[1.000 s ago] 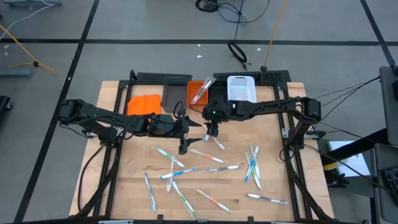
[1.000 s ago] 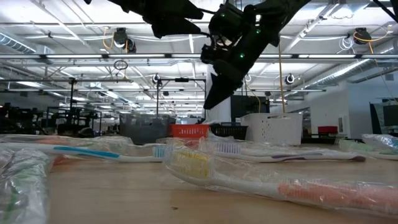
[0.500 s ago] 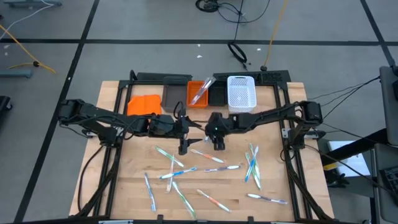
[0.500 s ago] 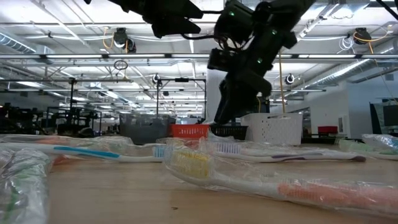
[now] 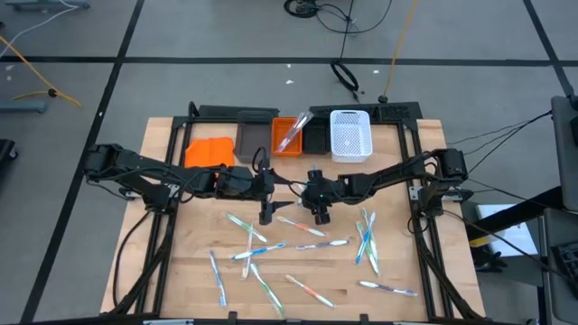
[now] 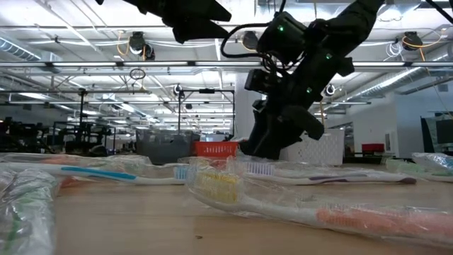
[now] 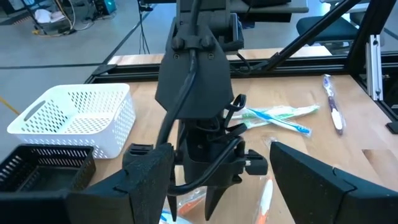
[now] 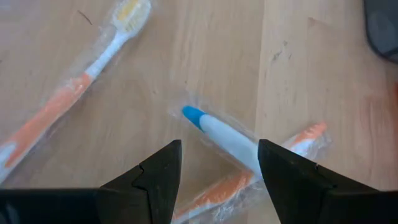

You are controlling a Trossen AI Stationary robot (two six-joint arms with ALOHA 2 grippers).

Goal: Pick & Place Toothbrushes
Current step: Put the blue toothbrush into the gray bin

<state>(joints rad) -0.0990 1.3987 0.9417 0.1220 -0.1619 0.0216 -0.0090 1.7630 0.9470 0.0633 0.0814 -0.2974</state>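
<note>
The right pincer (image 5: 321, 215) hangs spread just above a blue-tipped toothbrush (image 8: 224, 137) on the tabletop (image 5: 190, 262), lined up to straddle it (nothing gripped yet). The left pincer (image 5: 265, 215) waits nearby, spread too.

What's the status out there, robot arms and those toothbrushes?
Right gripper open, low over blue-tipped toothbrush, orange one crossing beneath. Left gripper open, waiting beside. Nothing held.

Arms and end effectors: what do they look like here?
Both arms are matte black, jointed, with black cables looped along the links. The right end effector shows small green indicator lights on its wrist housing; the left end effector has two tapering, pointed black fingers.
</note>
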